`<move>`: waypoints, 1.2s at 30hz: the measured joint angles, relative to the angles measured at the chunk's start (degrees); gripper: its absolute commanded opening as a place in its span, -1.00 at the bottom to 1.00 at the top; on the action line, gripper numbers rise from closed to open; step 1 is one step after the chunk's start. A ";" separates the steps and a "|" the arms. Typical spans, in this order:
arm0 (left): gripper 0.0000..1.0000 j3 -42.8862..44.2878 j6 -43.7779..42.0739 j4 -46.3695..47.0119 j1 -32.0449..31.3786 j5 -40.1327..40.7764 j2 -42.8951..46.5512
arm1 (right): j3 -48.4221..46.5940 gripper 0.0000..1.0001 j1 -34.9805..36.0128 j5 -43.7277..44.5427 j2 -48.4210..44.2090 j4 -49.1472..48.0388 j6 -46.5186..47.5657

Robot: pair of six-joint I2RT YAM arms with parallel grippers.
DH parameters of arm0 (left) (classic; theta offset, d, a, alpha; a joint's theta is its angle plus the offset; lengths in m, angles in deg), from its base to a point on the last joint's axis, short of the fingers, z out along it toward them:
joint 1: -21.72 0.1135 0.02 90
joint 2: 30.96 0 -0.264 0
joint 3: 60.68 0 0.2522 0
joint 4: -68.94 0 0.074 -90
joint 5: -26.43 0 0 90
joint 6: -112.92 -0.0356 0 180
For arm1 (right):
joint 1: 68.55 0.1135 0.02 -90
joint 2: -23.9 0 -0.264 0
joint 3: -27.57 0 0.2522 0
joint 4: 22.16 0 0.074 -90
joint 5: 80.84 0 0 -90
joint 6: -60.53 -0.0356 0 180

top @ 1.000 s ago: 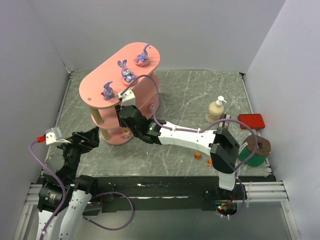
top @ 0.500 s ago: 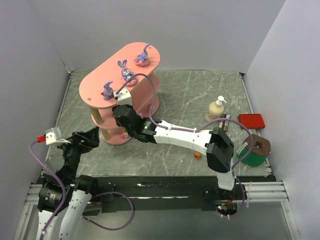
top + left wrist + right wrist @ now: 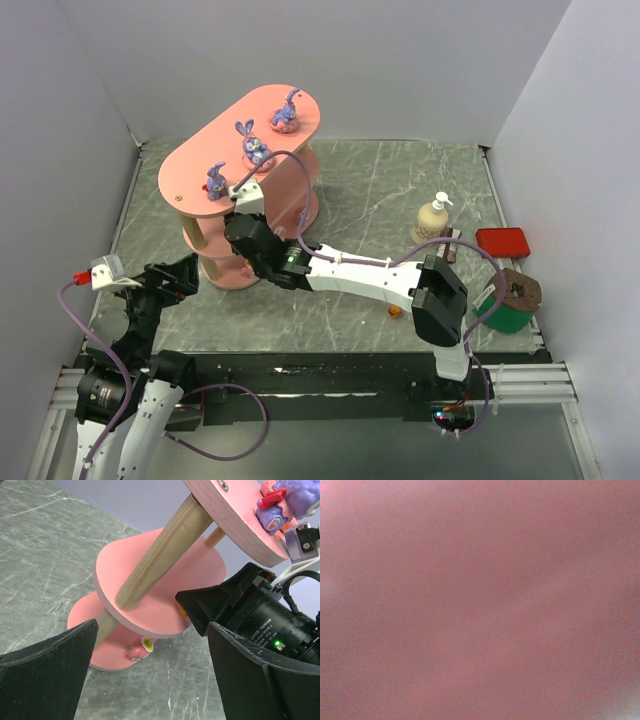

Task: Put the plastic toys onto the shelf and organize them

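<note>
The shelf [image 3: 200,160] stands at the back left, its pink boards on wooden posts [image 3: 155,562]. Three purple bunnies [image 3: 254,143] sit on its top board. A pink-and-white toy [image 3: 140,649] lies on the bottom board, and a tiny orange one [image 3: 396,311] lies on the table. My right gripper [image 3: 192,607] reaches in over the middle board with something orange at its tip; its fingers are hidden under the top board, and its wrist view is one pink blur. My left gripper [image 3: 185,275] hangs open and holds nothing, just left of the shelf's foot.
A cream pump bottle [image 3: 431,219], a flat red box [image 3: 502,242] and a green roll with a brown top [image 3: 510,300] stand at the right. White walls close in the table on three sides. The right arm [image 3: 360,275] spans the middle.
The right arm has slid a little further left into the shelf, now covering the bottom-board toy from above. The left arm has not moved.
</note>
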 measured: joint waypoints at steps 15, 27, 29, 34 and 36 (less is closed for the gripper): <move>0.93 0.00 0.00 0.00 0.00 0.00 0.04 | 3.69 -0.28 1.22 2.25 -1.22 -3.19 -1.01; 0.93 0.00 0.00 0.00 0.00 0.00 0.04 | 3.61 0.07 1.64 3.85 -1.22 -2.23 -1.51; 0.93 0.00 0.00 -0.02 0.00 0.00 0.04 | 3.61 0.07 1.66 4.02 -1.22 -2.23 -1.49; 0.93 0.00 0.00 0.00 0.00 0.00 0.04 | 3.61 0.15 1.68 4.33 -1.22 -2.25 -1.49; 0.93 0.00 0.00 -0.02 0.00 0.00 0.04 | 3.61 0.31 1.68 4.44 -1.22 -2.25 -1.46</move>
